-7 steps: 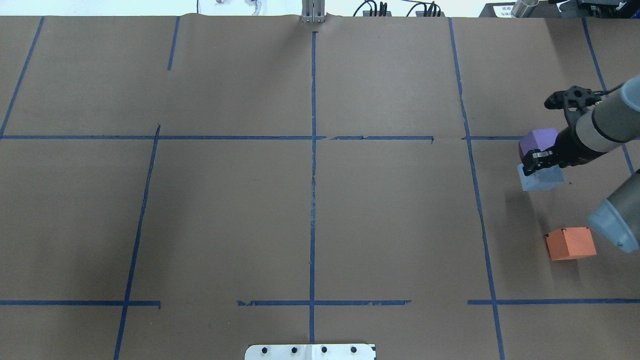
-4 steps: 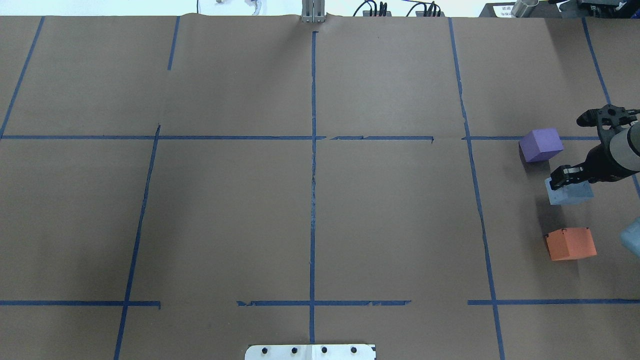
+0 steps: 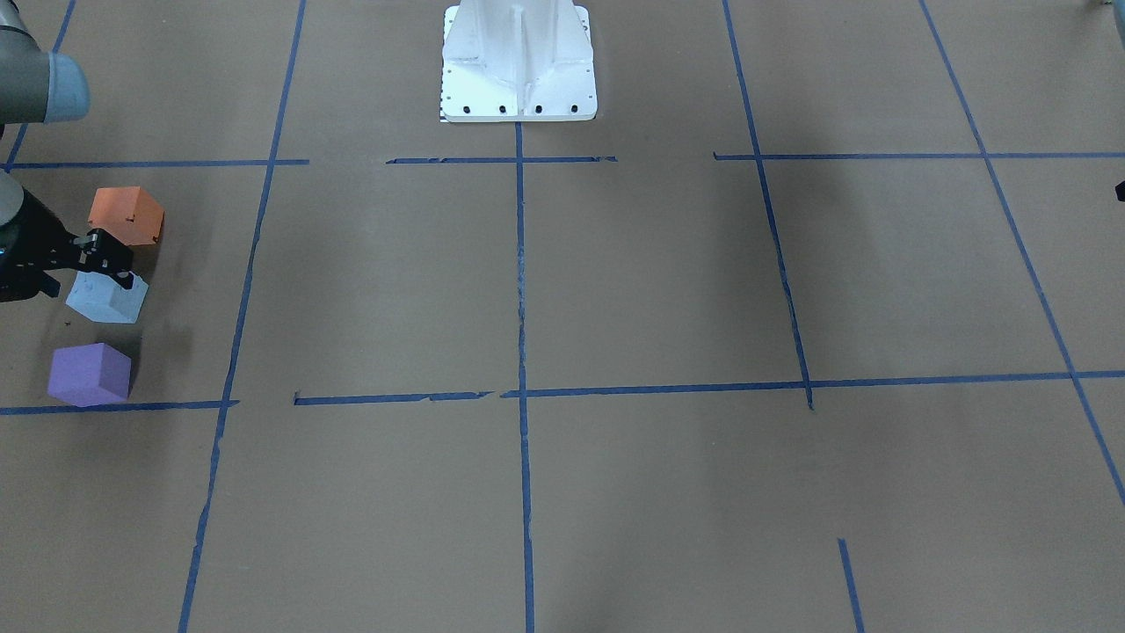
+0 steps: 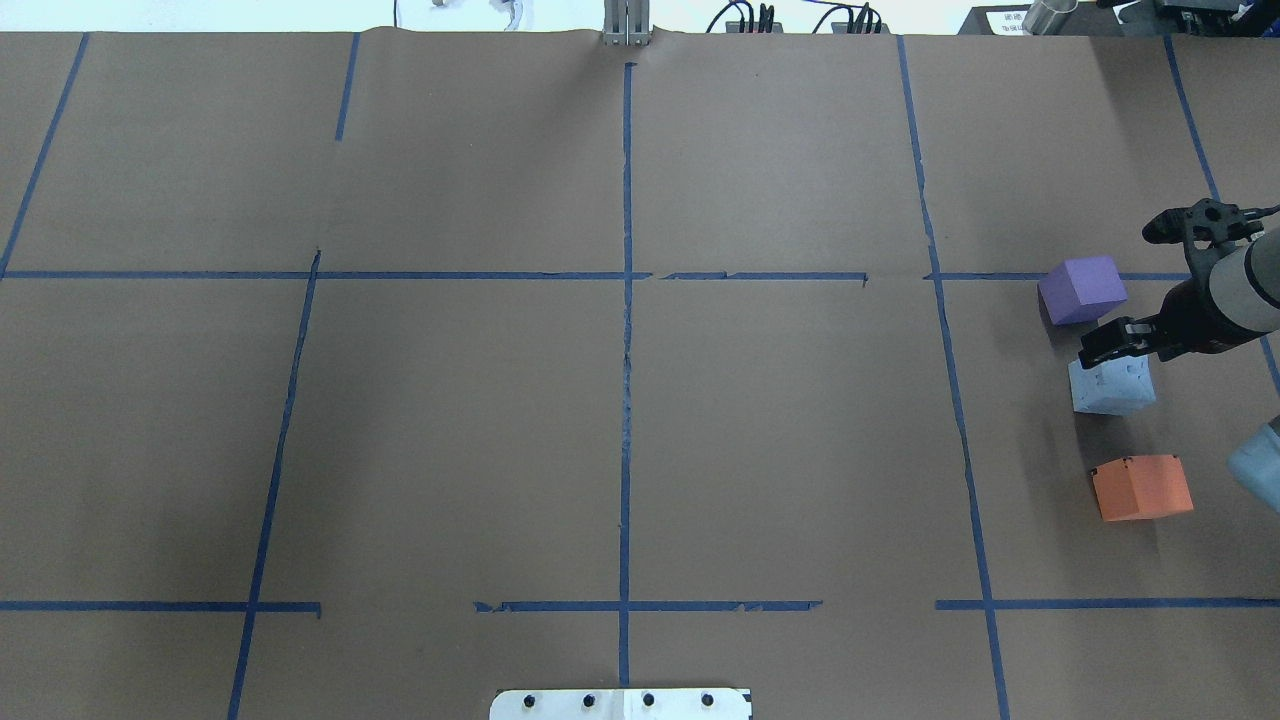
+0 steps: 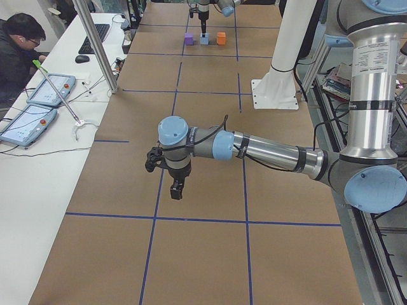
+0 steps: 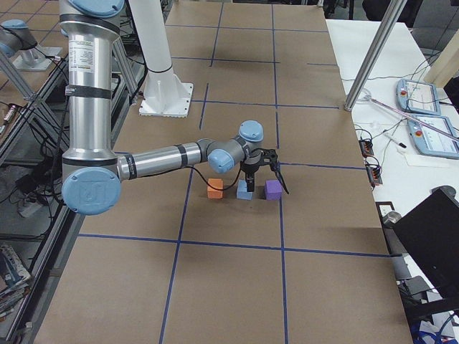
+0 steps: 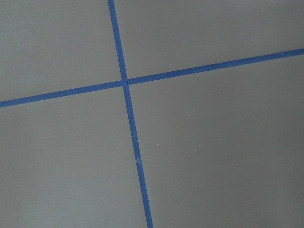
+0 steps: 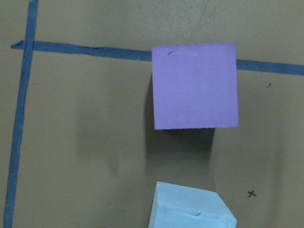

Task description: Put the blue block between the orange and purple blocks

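Note:
The light blue block [image 4: 1112, 388] is at the table's right side, between the purple block [image 4: 1082, 289] and the orange block [image 4: 1142, 487], low over or on the paper. My right gripper [image 4: 1106, 350] points down onto its top and is open. In the front-facing view the gripper [image 3: 109, 264] is over the blue block [image 3: 107, 299], with orange [image 3: 127, 215] behind and purple [image 3: 90, 374] in front. The right wrist view shows the purple block [image 8: 194, 86] and the blue block's top [image 8: 190, 206]. My left gripper [image 5: 177, 189] hovers over bare paper; I cannot tell if it is open.
Brown paper with blue tape lines [image 4: 627, 330] covers the table. The robot's white base plate [image 3: 518, 61] is at the near middle edge. An operator [image 5: 18, 47] sits at a side desk with tablets.
My right gripper carried the blue block from beside the purple block toward the orange one, then back left a little, in line between the two.

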